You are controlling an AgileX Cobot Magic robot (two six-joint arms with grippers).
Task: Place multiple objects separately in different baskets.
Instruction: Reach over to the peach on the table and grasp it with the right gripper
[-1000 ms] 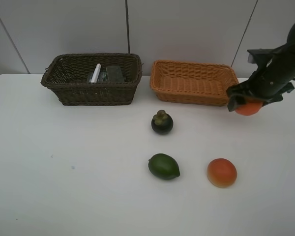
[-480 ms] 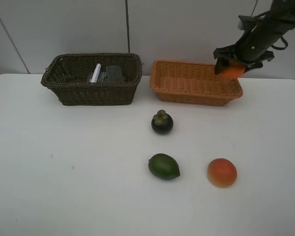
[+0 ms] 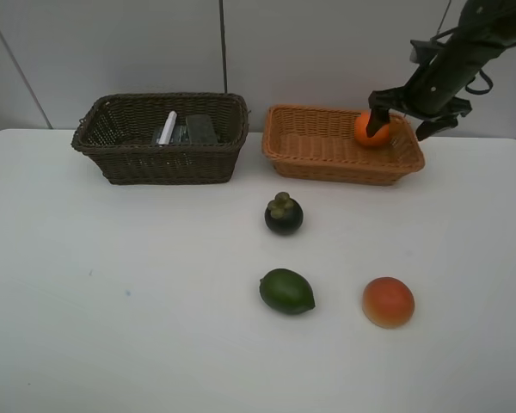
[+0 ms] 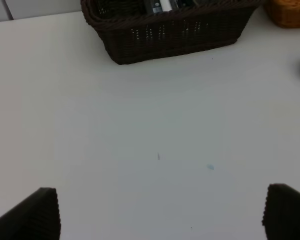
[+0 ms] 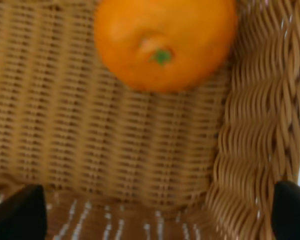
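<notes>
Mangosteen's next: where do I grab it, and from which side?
I'd come straight down from above and close on the round dark body of the mangosteen, below its knobbly cap. It sits upright with bare table all round, so both jaws should have room.

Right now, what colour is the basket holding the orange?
Light orange-tan wicker basket; the right wrist view shows it best, with the orange inside.

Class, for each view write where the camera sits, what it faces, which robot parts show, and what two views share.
Exterior high: mounted high, looks down on table, dark basket, tan basket; right pincer shows.
Left wrist: above table, faces dark basket; left pincer shows.
Right wrist: looks down into tan basket; right pincer shows.
Shared: orange, exterior and right wrist.
</notes>
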